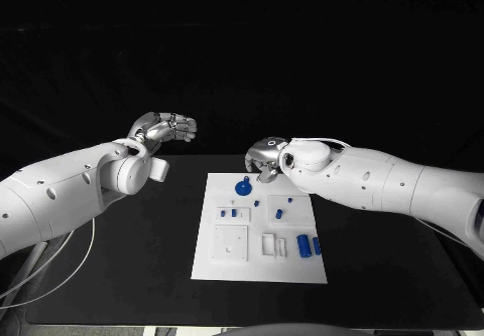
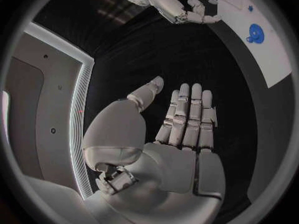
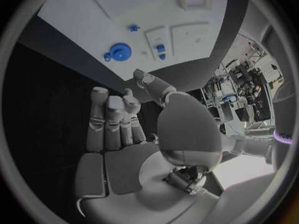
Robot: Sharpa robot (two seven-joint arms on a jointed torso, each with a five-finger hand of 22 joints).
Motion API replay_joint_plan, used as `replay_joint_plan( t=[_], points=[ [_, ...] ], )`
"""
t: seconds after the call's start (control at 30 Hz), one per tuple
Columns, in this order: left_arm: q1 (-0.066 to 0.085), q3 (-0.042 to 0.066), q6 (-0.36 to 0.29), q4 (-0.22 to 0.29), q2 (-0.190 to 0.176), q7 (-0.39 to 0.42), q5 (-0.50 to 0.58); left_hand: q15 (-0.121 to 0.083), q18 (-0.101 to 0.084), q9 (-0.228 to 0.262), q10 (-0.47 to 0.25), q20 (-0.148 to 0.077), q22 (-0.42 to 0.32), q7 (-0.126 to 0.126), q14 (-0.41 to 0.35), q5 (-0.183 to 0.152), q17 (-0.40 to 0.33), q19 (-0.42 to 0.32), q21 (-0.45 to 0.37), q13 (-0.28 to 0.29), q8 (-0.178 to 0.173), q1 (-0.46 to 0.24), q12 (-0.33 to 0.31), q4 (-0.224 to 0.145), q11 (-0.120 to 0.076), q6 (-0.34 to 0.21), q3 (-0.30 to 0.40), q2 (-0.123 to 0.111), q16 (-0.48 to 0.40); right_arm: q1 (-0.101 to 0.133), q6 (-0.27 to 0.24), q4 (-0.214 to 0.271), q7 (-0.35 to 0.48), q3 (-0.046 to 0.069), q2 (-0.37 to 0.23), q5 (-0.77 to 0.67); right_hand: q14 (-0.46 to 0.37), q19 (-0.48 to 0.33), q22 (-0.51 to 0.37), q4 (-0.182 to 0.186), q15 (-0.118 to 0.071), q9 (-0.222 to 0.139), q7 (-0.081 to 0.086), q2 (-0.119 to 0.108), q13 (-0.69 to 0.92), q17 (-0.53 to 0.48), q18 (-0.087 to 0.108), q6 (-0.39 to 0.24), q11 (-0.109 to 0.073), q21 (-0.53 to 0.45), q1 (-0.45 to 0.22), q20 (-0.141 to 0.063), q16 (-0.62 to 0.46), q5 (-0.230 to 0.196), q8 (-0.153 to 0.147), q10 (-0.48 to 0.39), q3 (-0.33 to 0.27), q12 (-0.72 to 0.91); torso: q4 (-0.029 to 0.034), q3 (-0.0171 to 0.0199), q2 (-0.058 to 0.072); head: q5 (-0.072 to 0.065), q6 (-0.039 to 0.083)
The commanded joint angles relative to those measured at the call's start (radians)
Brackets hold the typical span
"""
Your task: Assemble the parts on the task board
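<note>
While both hands are empty and nothing on the task board (image 1: 227, 269) has been lifted, the step in hand looks like the first reach for a part. The right hand (image 1: 266, 159) hangs just beyond the board's far edge, close to the blue gear (image 1: 243, 187), its fingers loosely curled and holding nothing. The left hand (image 1: 166, 128) is raised well away from the board, beyond its far left corner, also empty; its wrist view shows flat, straight fingers, side by side (the head view makes them look more curled).

To do this well, I judge the right hand should come down onto the gear squarely from above and pinch it by its rim, since the gear sits near the far edge and a sideways push could slide it off. The small blue pegs (image 1: 234, 211) by the board's middle and the two blue cylinders (image 1: 303, 246) lying near its right edge are close together, so a broad hand could knock them; narrow the fingers first.

The board lies on a black table (image 1: 121, 280), matte and dark all around it. Behind the board's far edge the room is a black backdrop.
</note>
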Motion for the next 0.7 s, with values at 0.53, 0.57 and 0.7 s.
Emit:
replay_joint_plan(
  t=[0.53,0.57,0.7],
  points=[
    [-0.001,0.001,0.019,0.018,-0.001,0.005,-0.003,-0.001,0.011,0.000,0.008,0.001,0.002,0.002,0.006,0.005,0.003,0.011,-0.004,-0.002,0.005,0.008,0.003,-0.005,0.000,0.003,-0.001,0.000,-0.008,-0.053,-0.003,-0.061,-0.019,-0.051,0.045,-0.117,0.004,0.009,0.021,0.002,-0.003,-0.002,-0.003,-0.013,0.040,0.019,0.014,-0.004,-0.001,0.022,0.024,-0.016,0.019,-0.043,-0.018,-0.054,0.036,0.032,-0.0018,0.0010,0.003,0.003,-0.009],
    [-0.001,0.001,0.019,0.019,-0.002,0.005,-0.003,-0.001,0.011,0.000,0.008,0.001,0.002,0.002,0.006,0.004,0.003,0.011,-0.004,-0.002,0.005,0.007,0.003,-0.005,0.000,0.003,-0.001,0.000,-0.008,-0.056,-0.008,-0.069,-0.016,-0.051,0.049,-0.117,0.004,0.010,0.021,0.002,-0.004,-0.003,-0.003,-0.012,0.041,0.020,0.014,-0.005,-0.001,0.023,0.024,-0.016,0.019,-0.044,-0.019,-0.054,0.038,0.033,-0.0011,0.0009,0.003,0.003,-0.009],
    [-0.001,0.001,0.020,0.023,0.001,0.006,-0.003,-0.001,0.011,0.000,0.008,0.001,0.002,0.002,0.006,0.004,0.004,0.011,-0.004,-0.002,0.005,0.007,0.003,-0.005,0.000,0.003,-0.002,0.000,-0.009,-0.067,-0.026,-0.097,-0.003,-0.052,0.065,-0.116,0.007,0.013,0.020,0.006,-0.005,-0.004,-0.005,-0.013,0.047,0.023,0.014,-0.005,-0.003,0.027,0.024,-0.018,0.020,-0.075,-0.020,-0.049,0.062,0.034,-0.0004,0.0007,0.003,0.003,-0.009]
  ],
)
